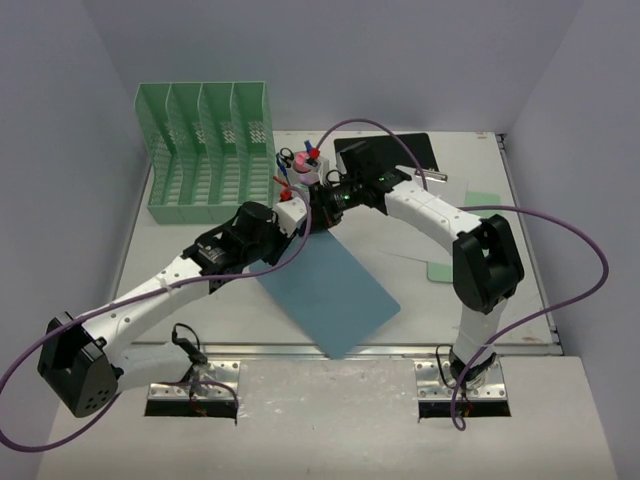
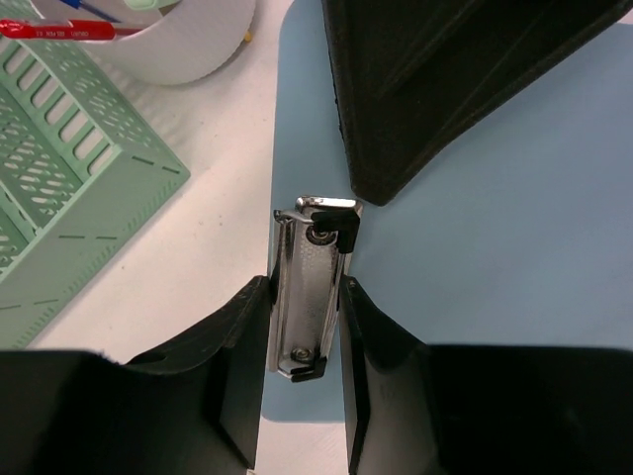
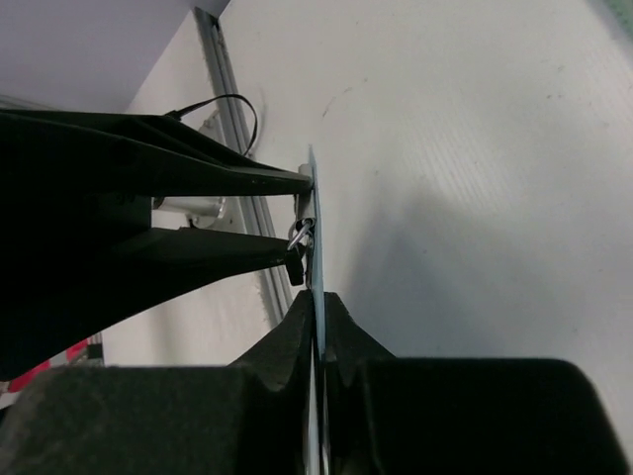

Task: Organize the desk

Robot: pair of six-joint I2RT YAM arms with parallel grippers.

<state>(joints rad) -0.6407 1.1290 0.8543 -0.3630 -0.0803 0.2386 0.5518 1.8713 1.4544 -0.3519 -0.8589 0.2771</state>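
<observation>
Spanning the top view, the desk [image 1: 240, 315] carries a mint-green file rack [image 1: 208, 150] at the back left. A pen cup [image 1: 305, 165] stands just beside the rack, and loose papers [image 1: 455, 195] lie to the right.

Item in hand: a blue clipboard [image 1: 335, 295] at desk centre. Its clip end is raised toward the cup; cannot tell whether its near corner rests on the desk.

Step, as judged: two-arm handling of the clipboard.

Left gripper [image 2: 305, 292]: fingers [image 2: 242, 346] nearly together, one against each long side of the metal clip [image 2: 315, 257], clamping it. Right gripper [image 3: 318, 302]: fingers [image 3: 292, 336] pressed together on the thin board edge, just beside the clip. The right wrist view shows the board edge-on between them.

Next move, as judged:
- The board will likely be laid flat on the desk in front of the rack.
- One arm will likely have to let go, since both hold the same end and crowd each other near the cup.

Risk: the cup gets knocked, or the board twists in the thin pinch.
</observation>
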